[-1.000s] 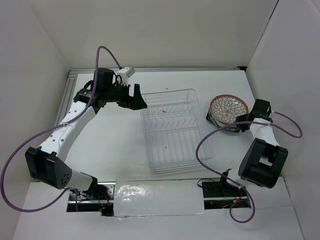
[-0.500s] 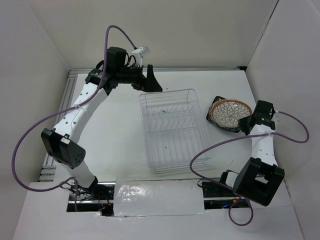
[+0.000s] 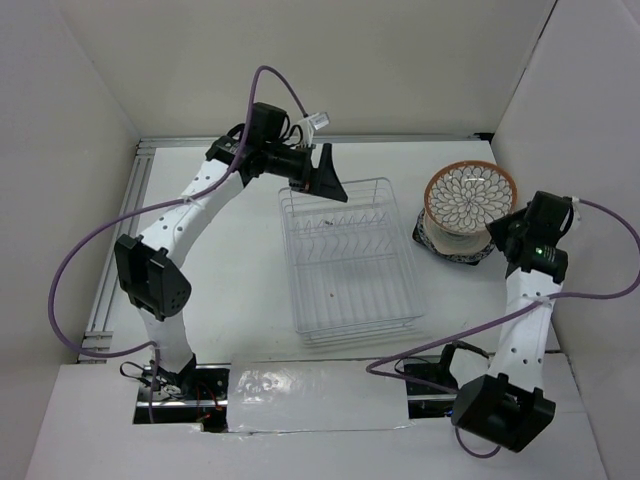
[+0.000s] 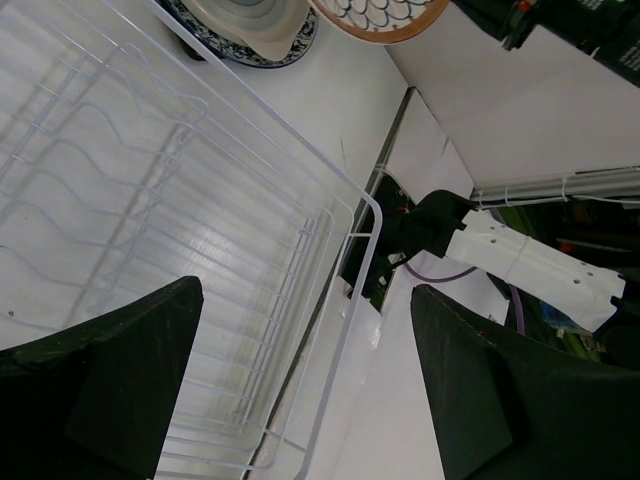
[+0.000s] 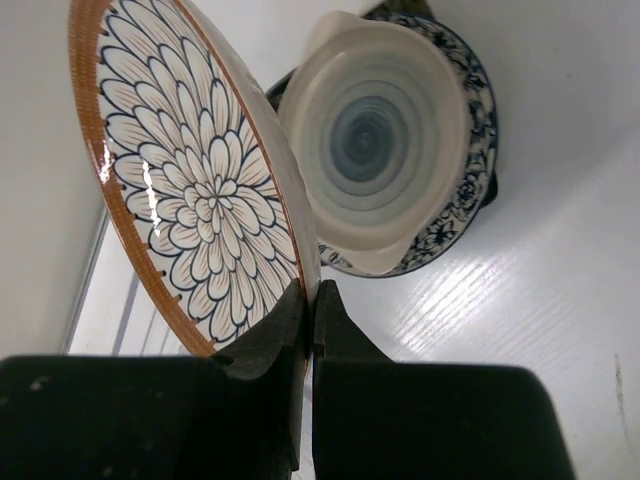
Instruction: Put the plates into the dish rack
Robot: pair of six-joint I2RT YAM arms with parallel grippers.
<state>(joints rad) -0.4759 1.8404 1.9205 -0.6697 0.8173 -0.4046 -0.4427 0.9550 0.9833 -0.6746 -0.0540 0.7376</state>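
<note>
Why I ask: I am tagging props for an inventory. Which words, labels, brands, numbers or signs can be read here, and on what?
No readable text in any view.
Brown-rimmed round ceramic plate with white petal pattern, pinched in the right claw: decoration only.
Cream round plate with blue-grey centre and dark-rimmed floral plate beneath it: patterns only.
Silver-white wire dish rack: no tag visible.

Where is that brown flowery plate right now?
Top view, right side: the brown-rimmed petal-patterned round plate hangs in the right pincer above the stacked plates, beside the wire dish rack.
</note>
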